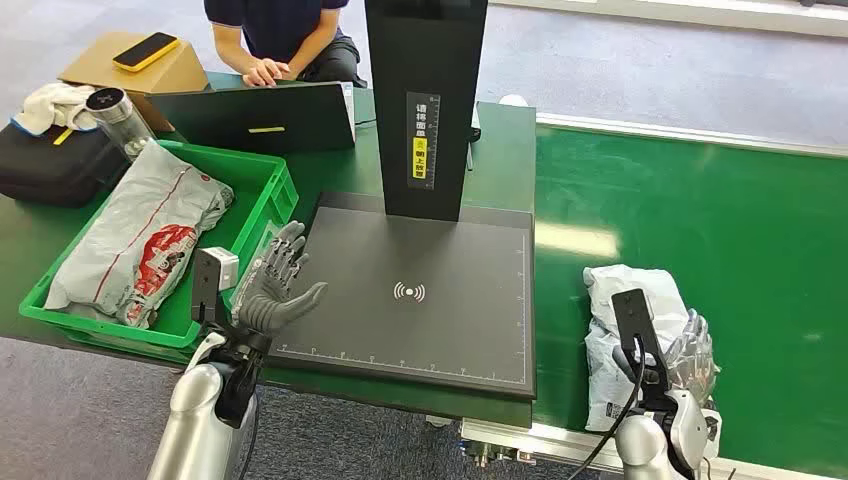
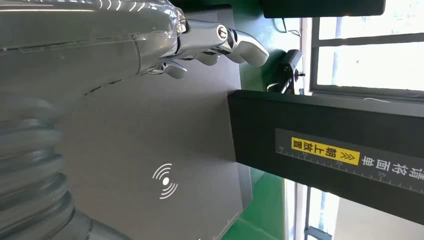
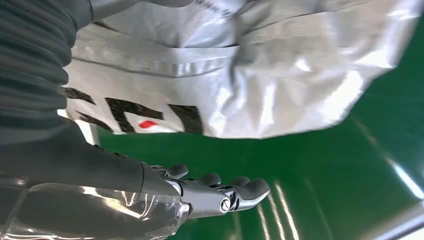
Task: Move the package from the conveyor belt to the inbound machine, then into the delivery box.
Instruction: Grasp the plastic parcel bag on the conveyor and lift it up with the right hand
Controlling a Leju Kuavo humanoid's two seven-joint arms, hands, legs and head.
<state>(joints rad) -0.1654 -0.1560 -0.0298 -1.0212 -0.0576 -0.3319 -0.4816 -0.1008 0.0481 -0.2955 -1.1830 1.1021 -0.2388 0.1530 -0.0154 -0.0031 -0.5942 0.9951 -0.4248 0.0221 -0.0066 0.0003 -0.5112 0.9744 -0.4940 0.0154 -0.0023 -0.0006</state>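
Note:
A crumpled white-and-silver package [image 1: 625, 285] lies on the green conveyor belt [image 1: 730, 220] at the right. My right hand [image 1: 692, 352] is beside its right edge, fingers stretched out, holding nothing. In the right wrist view the package [image 3: 235, 75] spreads between the thumb and the straight fingers [image 3: 220, 192], with green belt showing between. The inbound machine's black platform [image 1: 420, 330] and its column [image 1: 425, 100] stand in the middle. My left hand [image 1: 280, 282] hovers open at the platform's left edge, and its fingers [image 2: 225, 42] show above the platform [image 2: 150, 150]. The green delivery box [image 1: 262, 170] holds a grey bag [image 1: 140, 235].
A person sits behind a dark laptop [image 1: 260, 118] at the far side of the table. A black bag [image 1: 45, 165], a bottle [image 1: 120, 115] and a cardboard box with a yellow phone [image 1: 146, 50] lie at the far left. A metal rail [image 1: 560, 445] edges the belt's near side.

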